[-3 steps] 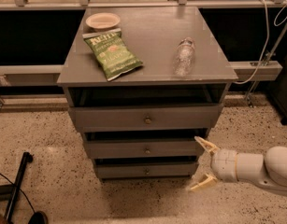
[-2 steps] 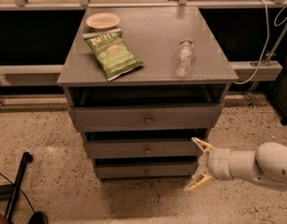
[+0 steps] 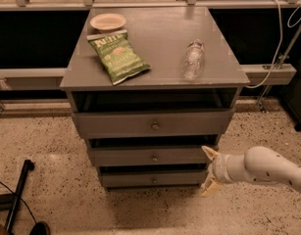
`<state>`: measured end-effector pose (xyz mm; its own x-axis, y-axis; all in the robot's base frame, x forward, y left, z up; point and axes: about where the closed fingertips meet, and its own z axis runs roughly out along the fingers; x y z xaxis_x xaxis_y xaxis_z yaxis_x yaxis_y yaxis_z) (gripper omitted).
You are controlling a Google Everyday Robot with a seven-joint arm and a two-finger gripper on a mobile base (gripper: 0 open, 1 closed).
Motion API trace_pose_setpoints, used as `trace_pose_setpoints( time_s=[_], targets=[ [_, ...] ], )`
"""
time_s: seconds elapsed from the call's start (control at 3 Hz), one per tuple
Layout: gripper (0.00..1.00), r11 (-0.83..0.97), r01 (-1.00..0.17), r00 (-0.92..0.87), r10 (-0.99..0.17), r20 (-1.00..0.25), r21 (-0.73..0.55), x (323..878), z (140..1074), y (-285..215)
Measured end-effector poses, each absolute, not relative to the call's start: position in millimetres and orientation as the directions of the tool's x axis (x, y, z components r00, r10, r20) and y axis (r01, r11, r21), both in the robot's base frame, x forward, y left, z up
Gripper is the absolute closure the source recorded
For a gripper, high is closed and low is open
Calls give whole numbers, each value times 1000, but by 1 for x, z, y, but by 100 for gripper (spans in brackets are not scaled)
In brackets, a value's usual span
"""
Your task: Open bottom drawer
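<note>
The bottom drawer point(image 3: 130, 179) is the narrowest grey front at the foot of the grey cabinet, shut, with a small brass knob point(image 3: 153, 180) at its centre. Above it sit the mid-sized drawer point(image 3: 125, 156) and the widest top drawer point(image 3: 120, 124). My gripper point(image 3: 208, 171) comes in from the right on a white arm point(image 3: 263, 169). It is open, with its two cream fingers point(image 3: 209, 152) spread one above the other at the right end of the lower two drawers, about a hand's width right of the bottom knob.
On the cabinet top point(image 3: 160, 28) lie a green chip bag point(image 3: 118, 56), a clear plastic bottle point(image 3: 192, 59) and a small white bowl point(image 3: 108, 21). A black pole point(image 3: 16, 196) leans on the speckled floor at left. A cable point(image 3: 280, 33) hangs at right.
My gripper has moved a little to the left, closer to the right end of the lower drawers. The drawers have not moved.
</note>
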<state>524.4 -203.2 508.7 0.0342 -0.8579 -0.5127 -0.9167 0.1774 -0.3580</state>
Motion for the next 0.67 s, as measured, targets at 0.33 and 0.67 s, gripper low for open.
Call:
trace_pose_setpoints(
  time_s=[0.33,0.67],
  targets=[
    [0,162,-910,80,-835,-545,-381,522,475,-261],
    [0,149,-908,95,-838,-537,-393,524,477,-260]
  ],
)
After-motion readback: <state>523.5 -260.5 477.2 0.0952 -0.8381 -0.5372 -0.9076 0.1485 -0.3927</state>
